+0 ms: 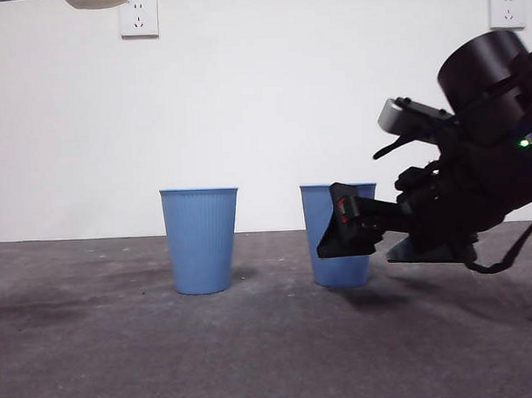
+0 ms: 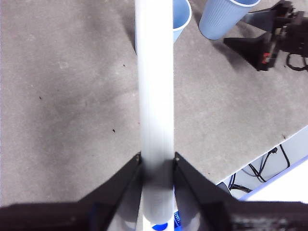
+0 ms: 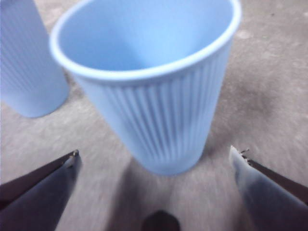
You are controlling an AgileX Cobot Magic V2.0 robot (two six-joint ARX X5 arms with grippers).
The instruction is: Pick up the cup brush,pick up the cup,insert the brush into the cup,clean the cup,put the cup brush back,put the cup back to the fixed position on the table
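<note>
The cup (image 1: pixel 343 273) is the right one of two blue ribbed cups and stands upright on the table (image 1: pixel 254 357). My right gripper (image 1: pixel 345 222) comes in from the right, level with it. In the right wrist view the cup (image 3: pixel 159 110) stands between the gripper's (image 3: pixel 154 154) open jaws, which do not touch it. My left gripper (image 2: pixel 156 159) is shut on the pale handle of the cup brush (image 2: pixel 155 86) and holds it high above the table. Only the brush's cream sponge head (image 1: pixel 97 0) shows in the front view, at the top edge.
The second blue cup (image 1: pixel 200 241) stands upright to the left of the first; it also shows in the right wrist view (image 3: pixel 26 67). The left wrist view shows both cups (image 2: pixel 226 17) and the table's edge with cables (image 2: pixel 262 166) beyond it.
</note>
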